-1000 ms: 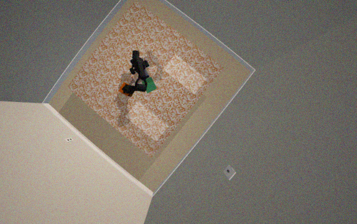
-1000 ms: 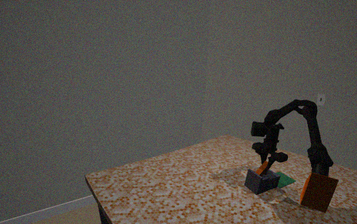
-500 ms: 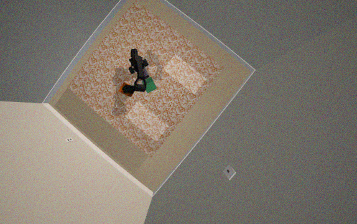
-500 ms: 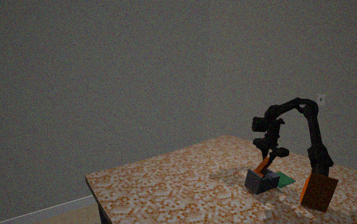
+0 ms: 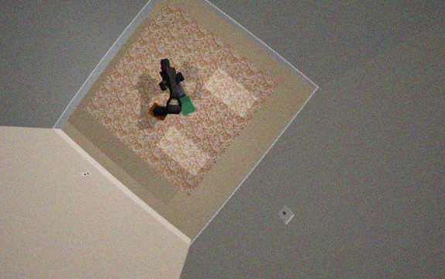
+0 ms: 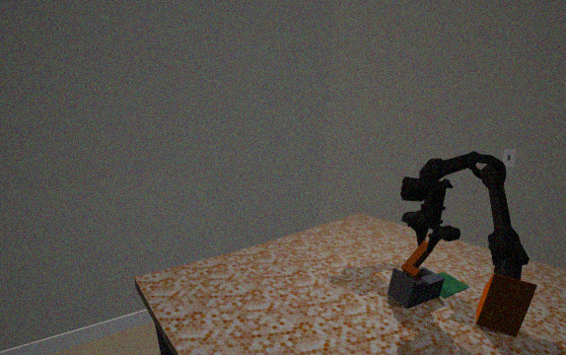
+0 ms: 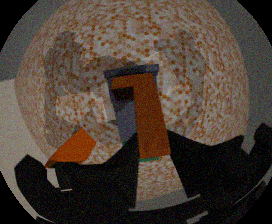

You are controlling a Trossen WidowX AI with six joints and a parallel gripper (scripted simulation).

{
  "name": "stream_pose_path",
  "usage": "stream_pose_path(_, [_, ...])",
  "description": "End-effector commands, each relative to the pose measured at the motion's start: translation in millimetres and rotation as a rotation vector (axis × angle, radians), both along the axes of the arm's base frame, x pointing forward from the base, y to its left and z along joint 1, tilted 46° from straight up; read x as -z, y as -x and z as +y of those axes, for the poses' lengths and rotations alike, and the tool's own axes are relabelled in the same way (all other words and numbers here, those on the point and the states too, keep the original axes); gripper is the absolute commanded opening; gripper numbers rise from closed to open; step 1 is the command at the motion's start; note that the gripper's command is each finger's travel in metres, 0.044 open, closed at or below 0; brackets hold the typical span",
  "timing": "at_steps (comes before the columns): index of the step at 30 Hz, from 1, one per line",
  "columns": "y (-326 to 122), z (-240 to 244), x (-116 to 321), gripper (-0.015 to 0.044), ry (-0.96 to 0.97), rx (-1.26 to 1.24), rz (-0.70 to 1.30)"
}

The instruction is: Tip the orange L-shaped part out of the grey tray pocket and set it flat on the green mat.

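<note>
The orange L-shaped part is steeply tilted, its L-shaped end down and its straight end up. My gripper is shut on the raised straight end. The part is above the grey tray, with its lower end just over the tray's top at the far side in the wrist view; whether it touches the tray cannot be told. The green mat lies flat beside the tray. In the top view the arm hides the part and the fingertips.
A larger orange block stands by the arm's base, on the mat's side of the tray. The patterned table top carries everything.
</note>
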State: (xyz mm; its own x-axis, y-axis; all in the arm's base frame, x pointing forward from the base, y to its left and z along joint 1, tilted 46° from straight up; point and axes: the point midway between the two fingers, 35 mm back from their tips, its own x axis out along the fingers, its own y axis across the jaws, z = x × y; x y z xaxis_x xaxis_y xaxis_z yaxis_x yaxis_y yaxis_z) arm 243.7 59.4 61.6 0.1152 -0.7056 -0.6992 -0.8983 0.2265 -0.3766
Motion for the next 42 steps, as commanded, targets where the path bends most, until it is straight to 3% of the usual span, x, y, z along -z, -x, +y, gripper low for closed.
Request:
stream_pose_path(1, [0.6,6.6,-5.3,0.0,-0.006,0.002,-0.002])
stream_pose_path(13, [4.1,4.5,-11.3,0.0,-0.006,0.003,-0.002])
stream_pose_path(42, [56.6,-66.7,-70.2,0.0,-0.002,0.003,0.001])
